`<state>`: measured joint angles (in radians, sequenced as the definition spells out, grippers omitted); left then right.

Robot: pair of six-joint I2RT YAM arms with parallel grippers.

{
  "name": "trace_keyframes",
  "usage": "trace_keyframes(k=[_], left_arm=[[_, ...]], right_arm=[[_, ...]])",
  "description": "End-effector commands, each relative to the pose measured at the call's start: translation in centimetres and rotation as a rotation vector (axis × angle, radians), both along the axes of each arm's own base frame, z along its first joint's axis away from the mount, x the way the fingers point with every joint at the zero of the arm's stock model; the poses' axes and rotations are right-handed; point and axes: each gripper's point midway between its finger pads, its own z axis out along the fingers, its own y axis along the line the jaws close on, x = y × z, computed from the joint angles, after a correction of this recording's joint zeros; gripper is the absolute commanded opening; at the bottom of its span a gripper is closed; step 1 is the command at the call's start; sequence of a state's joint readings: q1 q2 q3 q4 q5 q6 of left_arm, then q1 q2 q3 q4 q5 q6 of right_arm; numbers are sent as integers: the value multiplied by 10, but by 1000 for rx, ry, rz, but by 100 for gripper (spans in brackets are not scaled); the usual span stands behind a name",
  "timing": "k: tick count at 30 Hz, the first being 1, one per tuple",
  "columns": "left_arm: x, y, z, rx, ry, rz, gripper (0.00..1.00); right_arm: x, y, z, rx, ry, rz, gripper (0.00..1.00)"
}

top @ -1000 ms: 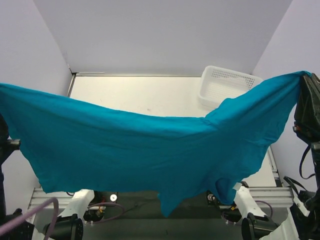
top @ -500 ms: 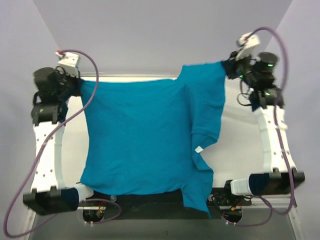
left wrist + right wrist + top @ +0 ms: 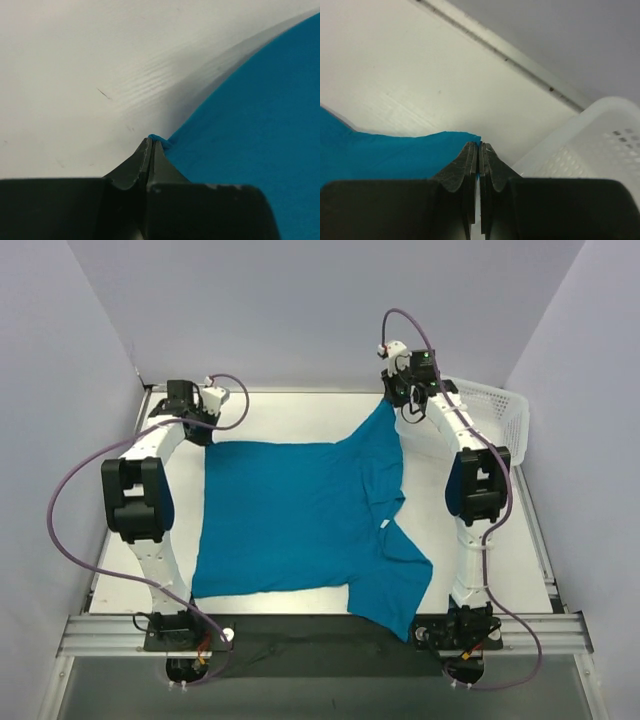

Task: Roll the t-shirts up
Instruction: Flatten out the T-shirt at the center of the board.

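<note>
Seen from above, the t-shirt lies spread across the table, one part draping over the near edge. The wrist views and the top view show the grips: the left gripper and the right gripper each pinch a far shirt corner. The white basket sits at the far-right corner.

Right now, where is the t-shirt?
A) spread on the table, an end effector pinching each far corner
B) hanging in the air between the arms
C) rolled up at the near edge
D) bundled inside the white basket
A: the t-shirt lies spread on the table, with the left end effector and the right end effector each shut on a far corner.
</note>
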<state>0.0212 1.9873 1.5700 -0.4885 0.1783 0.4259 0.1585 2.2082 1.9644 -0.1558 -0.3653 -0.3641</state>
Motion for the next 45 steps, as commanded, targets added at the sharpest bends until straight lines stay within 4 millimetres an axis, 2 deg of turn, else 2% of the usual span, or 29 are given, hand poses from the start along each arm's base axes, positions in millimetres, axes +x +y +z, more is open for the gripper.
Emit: trace_keyframes(k=[1,4,6,7,8,9,10,12,13,15,16,17,18,19,21,22,24,26,27,29,30,32,34,36,37,39,41,43,45], left_arm=[[56,16,113,45,-285,69,0],[57,17,162,13,-365,95,0],[53,17,203,-16,-436,113,0],[41,16,231,-23,-480,117,0],[34,16,247,-35,-507,127,0],[25,17,263,-41,-535,133,0],[7,16,295,-48,-598,134,0],[-14,15,315,-56,-638,139,0],[-37,14,342,-56,-693,137,0],[-61,12,351,-48,-714,117,0],[-86,13,374,-44,-774,114,0],[-99,13,382,-40,-799,116,0],[-108,18,380,-30,-804,137,0],[-136,18,404,-31,-879,145,0],[-161,20,416,-30,-928,150,0],[-186,19,428,-27,-973,148,0],[-212,18,441,-28,-1027,152,0],[-252,17,465,-27,-1120,157,0],[-265,18,474,-25,-1154,165,0],[-306,15,504,-32,-1259,168,0],[-319,14,510,-34,-1280,170,0],[-361,10,541,-52,-1384,175,0],[-390,8,559,-60,-1452,180,0],[-428,5,586,-64,-1563,174,0],[-438,3,593,-67,-1593,174,0],[-458,3,614,-74,-1673,183,0],[-465,4,628,-81,-1713,193,0],[-460,3,642,-83,-1734,190,0],[-440,2,645,-76,-1714,171,0]], right_arm=[[39,-7,116,-32,-306,-24,0],[34,2,164,-5,-403,-19,0],[22,6,182,22,-423,-15,0],[6,11,213,43,-469,2,0],[-4,13,227,50,-485,8,0],[-14,17,223,43,-469,30,0],[-39,23,258,49,-529,59,0],[-67,31,277,40,-567,101,0],[-92,31,291,33,-589,117,0],[-123,45,304,16,-617,169,0],[-149,46,313,-8,-635,196,0],[-166,57,318,-17,-652,234,0],[-179,59,321,-33,-665,244,0],[-204,55,339,-52,-718,257,0],[-232,67,342,-65,-735,289,0],[-254,61,355,-64,-765,293,0],[-294,64,372,-64,-823,320,0],[-318,62,375,-76,-836,343,0],[-337,49,390,-46,-868,333,0],[-353,36,396,11,-842,335,0],[-368,22,420,34,-890,312,0],[-385,8,434,33,-915,306,0],[-414,-12,470,93,-1009,286,0],[-429,-21,490,156,-1033,265,0],[-449,-33,515,186,-1104,248,0],[-462,-43,534,203,-1171,216,0],[-463,-43,538,203,-1197,213,0],[-463,-43,545,218,-1232,207,0],[-442,-38,538,217,-1210,190,0]])
